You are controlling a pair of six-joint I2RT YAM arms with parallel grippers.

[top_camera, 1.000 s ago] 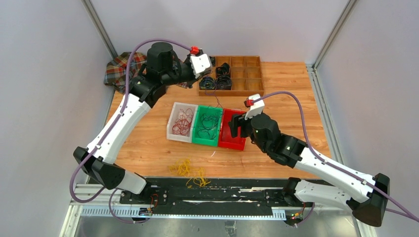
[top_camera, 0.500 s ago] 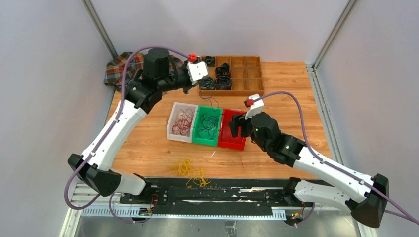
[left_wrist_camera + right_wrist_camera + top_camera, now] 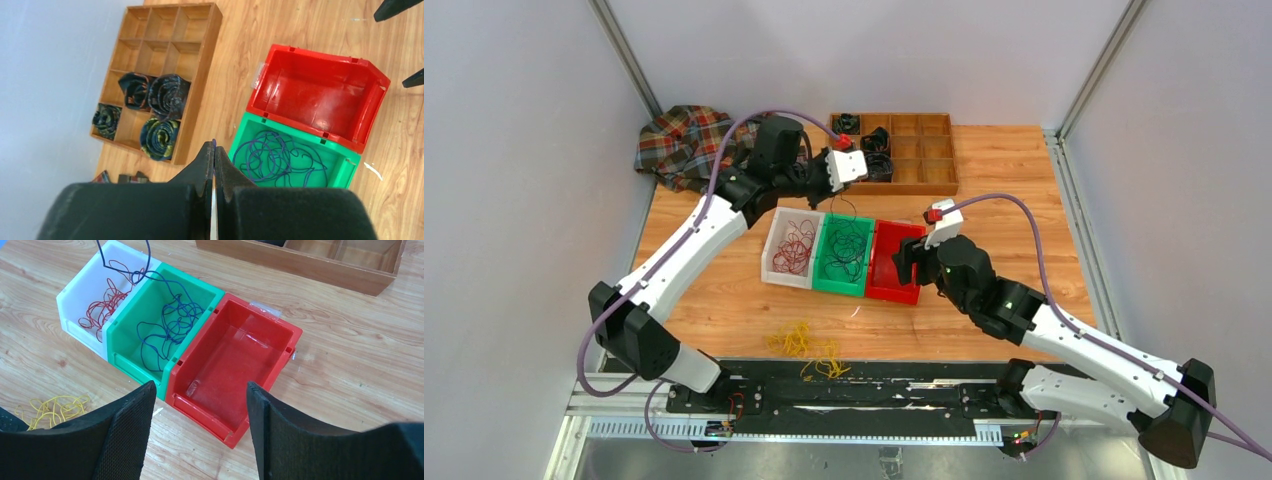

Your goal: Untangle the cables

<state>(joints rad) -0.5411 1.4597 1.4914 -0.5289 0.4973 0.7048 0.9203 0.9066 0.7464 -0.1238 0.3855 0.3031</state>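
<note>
My left gripper point(image 3: 214, 145) is shut on a thin purple-blue cable point(image 3: 148, 255). It hovers at the far edge of the green bin point(image 3: 839, 288), and the cable hangs down into the purple-blue tangle point(image 3: 170, 325) inside. Red cables point(image 3: 102, 305) lie in the white bin point(image 3: 769, 250). A loose heap of yellow cables point(image 3: 806, 345) rests on the table near the front. Over the near end of the empty red bin point(image 3: 235, 360), my right gripper point(image 3: 200, 385) stands open with nothing between its fingers.
A wooden compartment tray point(image 3: 924, 150) with black coiled bands sits at the back. A plaid cloth point(image 3: 679, 140) lies at the back left. The three bins stand side by side mid-table. Walls and metal posts close in both sides.
My left gripper has swung from over the wooden tray toward the bins, carrying the purple-blue cable. The right gripper has barely moved.
</note>
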